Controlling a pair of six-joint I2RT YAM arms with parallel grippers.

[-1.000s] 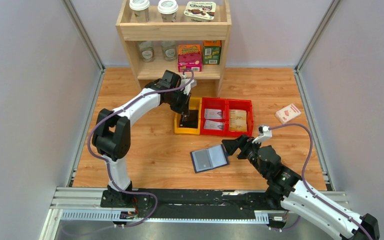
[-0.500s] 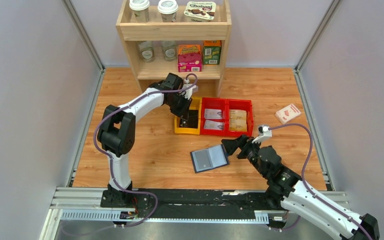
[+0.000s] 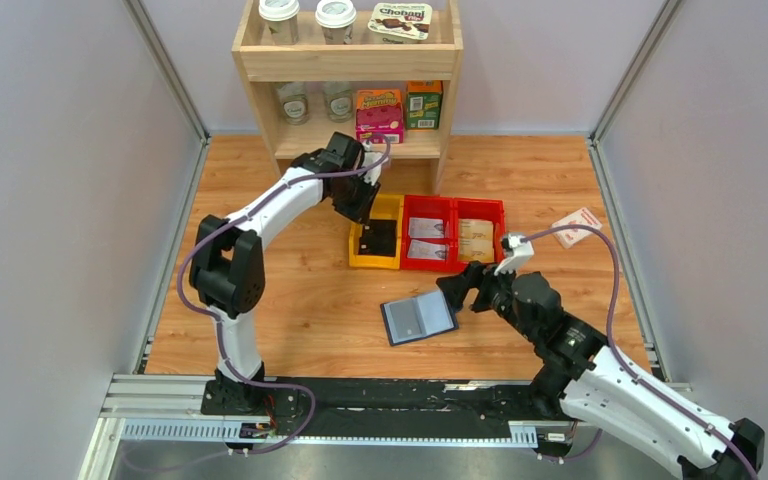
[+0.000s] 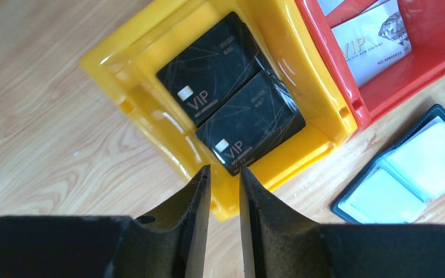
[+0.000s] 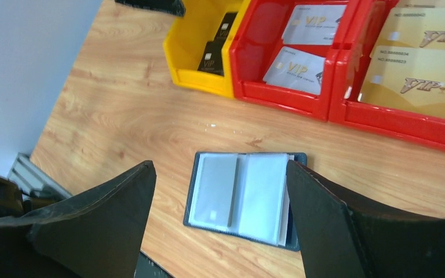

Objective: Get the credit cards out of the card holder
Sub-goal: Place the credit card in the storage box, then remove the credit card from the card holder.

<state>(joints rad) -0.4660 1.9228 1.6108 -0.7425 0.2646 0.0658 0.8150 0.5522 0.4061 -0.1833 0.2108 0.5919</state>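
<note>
The navy card holder (image 3: 419, 316) lies open on the table, pale sleeves up; it also shows in the right wrist view (image 5: 240, 197) and the left wrist view (image 4: 408, 174). A grey card shape (image 5: 214, 188) shows through its left sleeve. Two black credit cards (image 4: 211, 66) (image 4: 249, 124) lie flat in the yellow bin (image 3: 373, 264). My left gripper (image 3: 362, 216) hangs over the bin's left rim (image 4: 150, 121), its fingers (image 4: 200, 197) slightly apart and empty. My right gripper (image 3: 465, 285) is wide open and empty just right of the holder (image 5: 220, 165).
Two red bins (image 3: 455, 232) with silver and gold cards stand right of the yellow bin. A white-and-red box (image 3: 576, 226) lies at the right. A wooden shelf (image 3: 350, 80) with cups and boxes stands at the back.
My left gripper has shifted only slightly over the yellow bin, leaving the black cards there. My right arm has risen a little.
</note>
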